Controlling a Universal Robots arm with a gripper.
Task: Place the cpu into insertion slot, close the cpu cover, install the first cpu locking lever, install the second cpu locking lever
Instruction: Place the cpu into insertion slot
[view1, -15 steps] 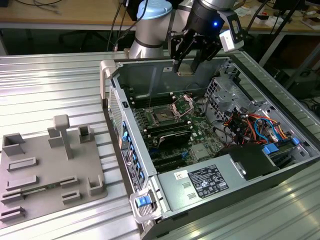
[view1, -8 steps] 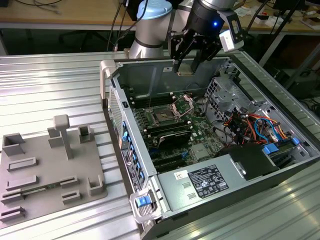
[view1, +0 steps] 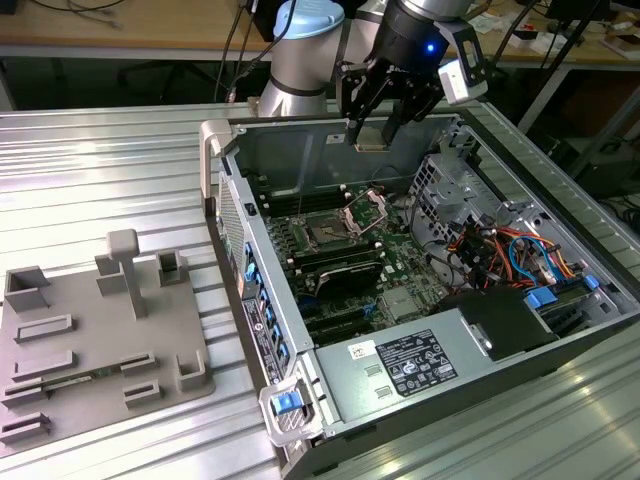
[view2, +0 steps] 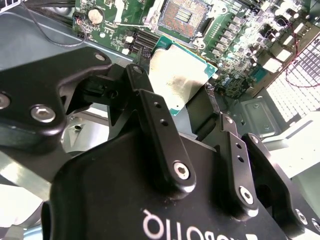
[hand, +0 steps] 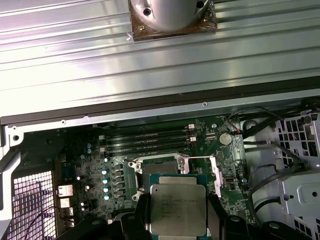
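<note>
The black gripper (view1: 373, 137) is pinching the thin square silver-grey cpu (hand: 177, 210), up above the square dark insertion slot (hand: 159, 169). I think the chip should go down flat, corners matching that slot.

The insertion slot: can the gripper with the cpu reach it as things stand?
Probably yes: the cpu cover stands raised, the insertion slot lies uncovered, and the way down from the gripper holding the cpu looks free.
</note>
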